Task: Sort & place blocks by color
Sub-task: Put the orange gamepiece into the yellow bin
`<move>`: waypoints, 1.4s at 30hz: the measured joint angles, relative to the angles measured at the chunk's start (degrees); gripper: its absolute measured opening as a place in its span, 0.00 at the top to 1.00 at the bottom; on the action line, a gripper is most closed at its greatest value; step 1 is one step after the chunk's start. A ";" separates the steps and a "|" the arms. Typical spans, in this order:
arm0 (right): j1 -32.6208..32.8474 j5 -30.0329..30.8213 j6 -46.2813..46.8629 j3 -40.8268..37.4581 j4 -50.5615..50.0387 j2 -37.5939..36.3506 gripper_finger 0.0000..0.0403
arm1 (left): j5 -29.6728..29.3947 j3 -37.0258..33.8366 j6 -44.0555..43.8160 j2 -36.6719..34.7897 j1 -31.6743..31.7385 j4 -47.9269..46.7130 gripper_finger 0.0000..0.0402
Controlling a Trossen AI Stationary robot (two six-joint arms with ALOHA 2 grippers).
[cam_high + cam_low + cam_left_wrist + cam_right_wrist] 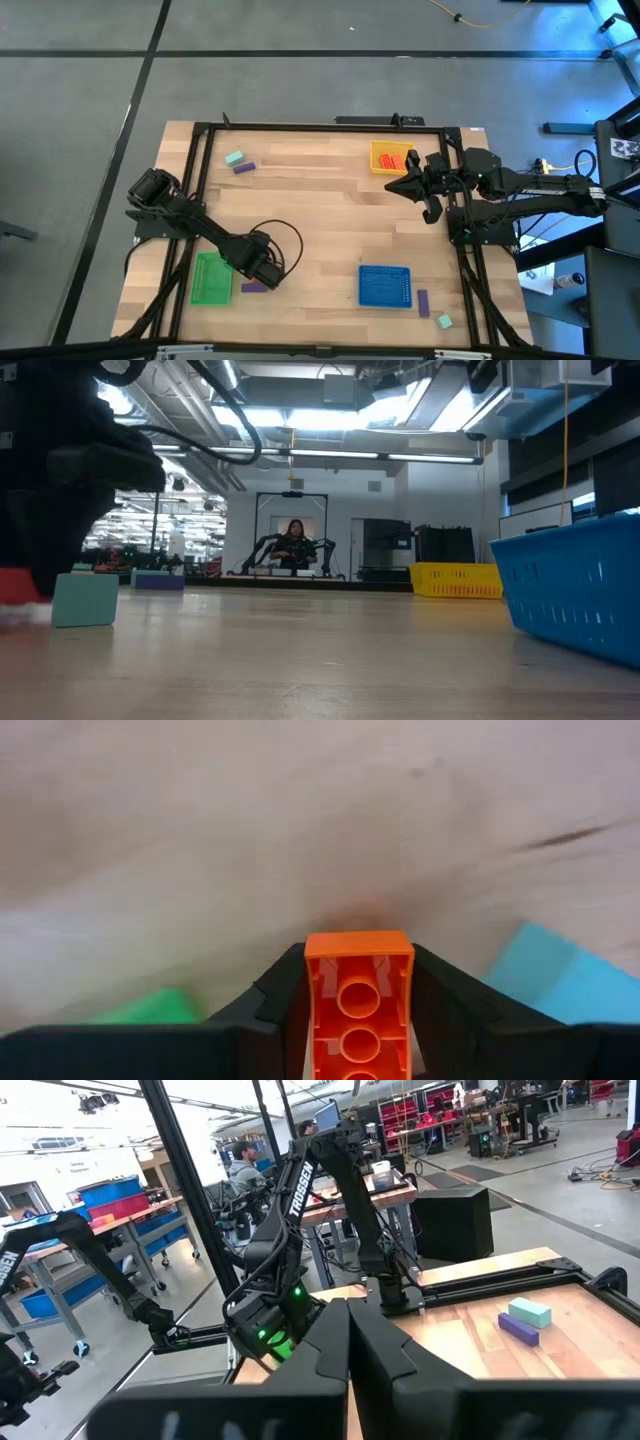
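Gripping an orange-red block (358, 1010) between its fingers, left end effector (268, 272) sits low over the surface (320, 200) beside the green tray (211, 278). Right end effector (434, 212) fully closed, empty, near the yellow tray (381, 158).

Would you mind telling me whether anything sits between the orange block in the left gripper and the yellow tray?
Nothing visible does. The left gripper holds the orange block; bare wood lies between it and the yellow tray.
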 joint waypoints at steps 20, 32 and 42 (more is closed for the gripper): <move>0.01 -0.04 0.04 0.00 0.02 0.02 1.00 | -24.42 -0.04 59.30 -25.03 30.40 11.33 0.69; -0.02 4.14 8.35 0.00 1.88 0.96 1.00 | 7.71 0.00 78.79 -25.50 44.68 64.88 0.69; 0.18 4.51 13.72 1.24 18.27 10.55 0.95 | 11.58 -0.07 78.44 -26.26 36.83 69.12 0.69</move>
